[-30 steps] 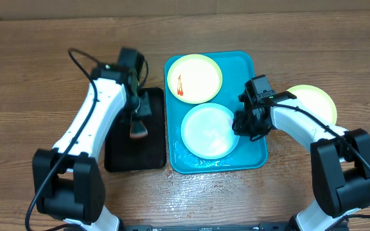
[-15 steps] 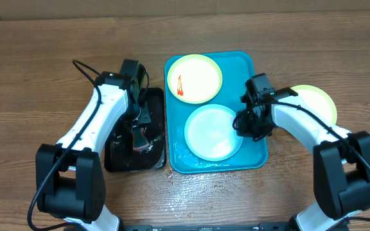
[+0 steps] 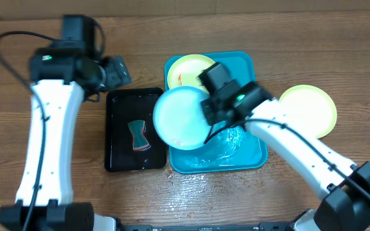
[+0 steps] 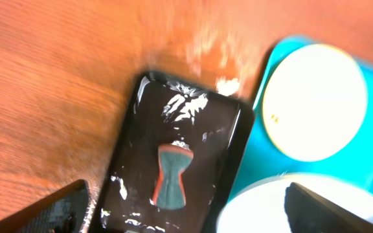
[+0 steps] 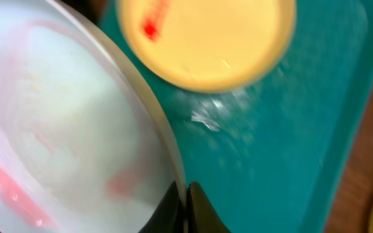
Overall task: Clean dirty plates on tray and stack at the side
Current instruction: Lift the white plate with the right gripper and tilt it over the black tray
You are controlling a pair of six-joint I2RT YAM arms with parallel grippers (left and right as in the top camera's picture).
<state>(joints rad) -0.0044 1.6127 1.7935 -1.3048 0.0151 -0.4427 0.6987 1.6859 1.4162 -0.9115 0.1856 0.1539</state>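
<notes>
Overhead: the right gripper (image 3: 209, 120) is clamped on the rim of the blue plate (image 3: 180, 117), which appears raised and overlaps both the tray (image 3: 252, 157) and the black tray (image 3: 117, 157). The yellow plate (image 3: 186, 66), with a red smear, lies at the tray's far end, half hidden. The side plate (image 3: 308, 110) rests on the table, to the right of the tray and apart from it. The left gripper (image 3: 113, 69) hangs empty with its jaws spread, beyond the black tray where the scrubber (image 3: 139, 136) lies. Left wrist: the fingers (image 4: 319, 208) stand wide at the frame's lower corners. The scrubber is centred below them on glinting wet plastic, so it is best taken at its narrow waist. Right wrist: the jaws meet tightly on the blue plate's edge, and the plate is steeply tilted. Pink streaks show on its face, though blur leaves it unclear whether they are residue or reflection. If they are residue, the plate probably needs scrubbing before stacking. The pinch is small and the plastic wet, so hold the tilt steady and brace against the scrubbing force to prevent slip. Surface and room: the table is wood-grain, with water pooled in the tray and splashed on the wood in front of it. A plain beige wall runs along the far edge.
</notes>
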